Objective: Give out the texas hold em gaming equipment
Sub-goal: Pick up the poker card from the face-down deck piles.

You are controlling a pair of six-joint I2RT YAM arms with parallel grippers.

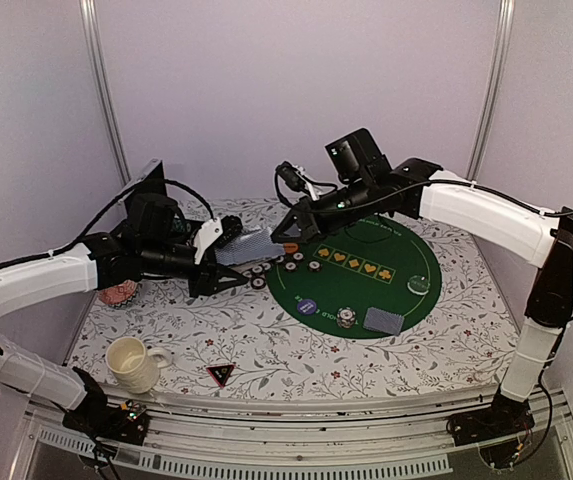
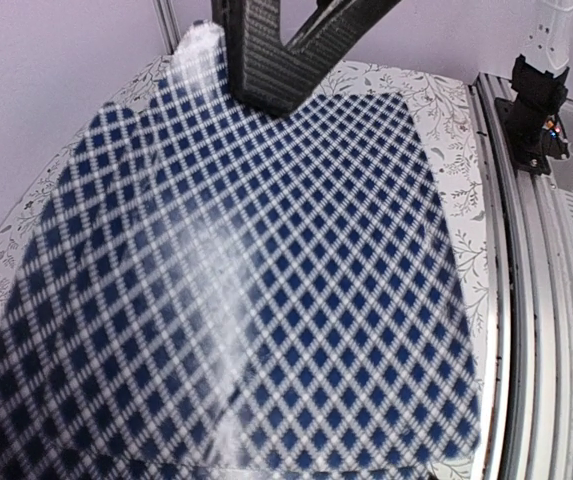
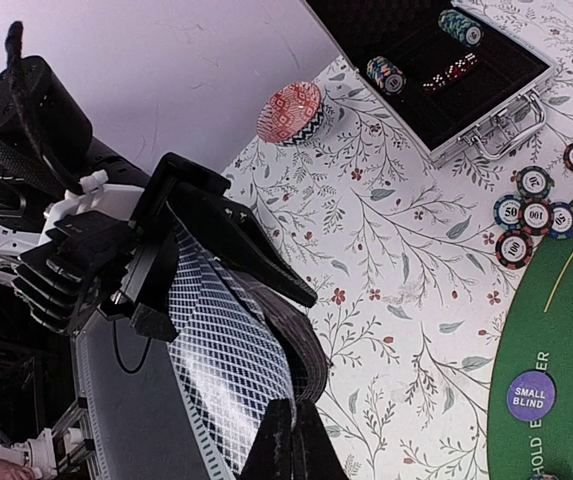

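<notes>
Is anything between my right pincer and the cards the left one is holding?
Nothing visible: the right pincer is shut on the edge of the cards held by the left pincer.

- Left arm (image 1: pixel 51 278) and right arm (image 1: pixel 471 212) meet at the cards (image 1: pixel 253 243) over the table's (image 1: pixel 296 355) back left.
- Chips (image 1: pixel 264 270) crowd the mat's (image 1: pixel 406 250) left edge beneath.
- Mug (image 1: pixel 131 362), marker (image 1: pixel 220 374) near left; near right open.
</notes>
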